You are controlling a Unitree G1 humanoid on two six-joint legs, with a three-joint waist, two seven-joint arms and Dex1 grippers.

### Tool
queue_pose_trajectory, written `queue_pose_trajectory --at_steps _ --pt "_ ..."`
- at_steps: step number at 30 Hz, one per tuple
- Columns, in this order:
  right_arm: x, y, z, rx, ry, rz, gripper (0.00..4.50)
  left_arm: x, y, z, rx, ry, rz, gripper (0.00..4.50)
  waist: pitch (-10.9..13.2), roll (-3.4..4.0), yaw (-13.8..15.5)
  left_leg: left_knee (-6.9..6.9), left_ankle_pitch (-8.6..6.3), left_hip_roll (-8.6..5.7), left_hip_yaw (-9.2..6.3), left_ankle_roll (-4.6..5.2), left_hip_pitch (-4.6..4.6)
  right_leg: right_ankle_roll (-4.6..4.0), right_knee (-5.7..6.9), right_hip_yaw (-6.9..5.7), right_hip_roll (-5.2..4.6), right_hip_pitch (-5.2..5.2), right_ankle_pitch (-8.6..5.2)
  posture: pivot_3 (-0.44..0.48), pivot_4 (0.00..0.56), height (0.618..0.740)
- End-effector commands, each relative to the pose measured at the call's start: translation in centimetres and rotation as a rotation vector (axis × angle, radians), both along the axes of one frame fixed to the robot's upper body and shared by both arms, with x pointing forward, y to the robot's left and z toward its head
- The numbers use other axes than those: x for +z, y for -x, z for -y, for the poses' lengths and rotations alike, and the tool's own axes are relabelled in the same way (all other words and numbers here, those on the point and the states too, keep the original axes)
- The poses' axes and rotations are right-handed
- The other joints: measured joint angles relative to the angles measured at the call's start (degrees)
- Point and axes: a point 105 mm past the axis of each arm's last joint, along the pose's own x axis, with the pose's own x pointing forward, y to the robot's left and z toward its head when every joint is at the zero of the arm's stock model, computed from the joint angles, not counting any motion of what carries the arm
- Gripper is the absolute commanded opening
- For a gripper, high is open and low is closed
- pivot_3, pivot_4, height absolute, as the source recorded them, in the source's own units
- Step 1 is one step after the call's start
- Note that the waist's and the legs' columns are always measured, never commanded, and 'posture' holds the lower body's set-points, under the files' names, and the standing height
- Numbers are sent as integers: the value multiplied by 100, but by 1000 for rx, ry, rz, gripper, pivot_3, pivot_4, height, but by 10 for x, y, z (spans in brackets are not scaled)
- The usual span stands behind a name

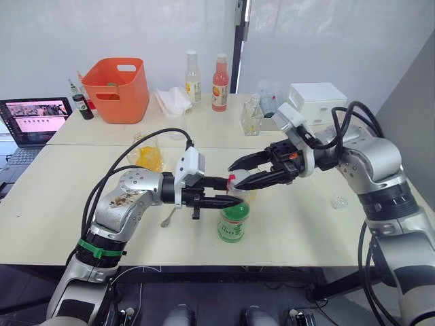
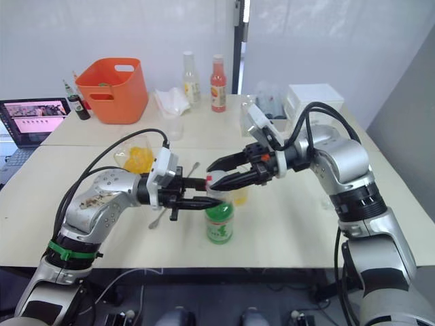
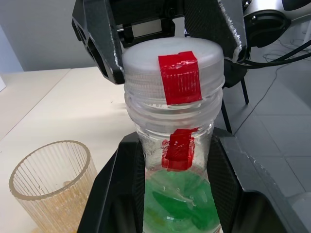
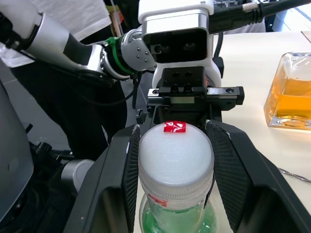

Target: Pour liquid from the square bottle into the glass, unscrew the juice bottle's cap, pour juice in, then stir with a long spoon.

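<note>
The green juice bottle (image 1: 233, 221) stands upright near the table's front edge. My left gripper (image 1: 228, 192) is shut on its neck, just under the cap. The white cap (image 4: 176, 155) with its red mark is still on the bottle, and my right gripper (image 1: 234, 176) is opening around it from the opposite side. The glass (image 3: 51, 179) stands just behind the bottle and holds a little yellow liquid. Further left on the table is the square bottle (image 1: 149, 157) with orange-yellow liquid. The long spoon (image 1: 170, 216) lies flat below my left forearm.
Along the back stand an orange bucket (image 1: 119, 88), a pale yellow bottle (image 1: 194, 78), a red-orange bottle (image 1: 219, 83), a small clear bottle (image 1: 251, 119) and a white box (image 1: 316, 102). A laptop (image 1: 34, 119) sits at far left. A clear stopper (image 1: 338, 202) lies at right.
</note>
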Motion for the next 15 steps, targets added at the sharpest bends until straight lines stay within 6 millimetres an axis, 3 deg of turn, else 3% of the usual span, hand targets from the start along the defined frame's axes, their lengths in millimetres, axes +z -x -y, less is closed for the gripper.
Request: queue_pose_trajectory --at_steps 1,2,7,15 --pt "14 -2 6 -25 -19 65 2139 -8 5 3 -28 -37 -22 1337 0 0 1 0 0 0 0 0 0 0 0 0 0 0 0 0 150 715" --pt "16 -2 6 -27 -25 68 2737 -9 5 3 -28 -36 -23 1337 0 0 4 0 0 0 0 0 1 0 1 0 0 1 0 0 150 715" --pt "23 1 10 -56 -54 89 4442 -9 3 4 -31 -37 -22 1337 0 0 12 0 0 -1 0 0 0 0 2 0 -1 0 0 0 150 715" --pt "28 9 10 -82 -73 121 4480 -8 1 4 -35 -39 -20 1337 0 0 18 1 0 -2 0 0 0 0 2 1 -2 0 0 0 150 715"
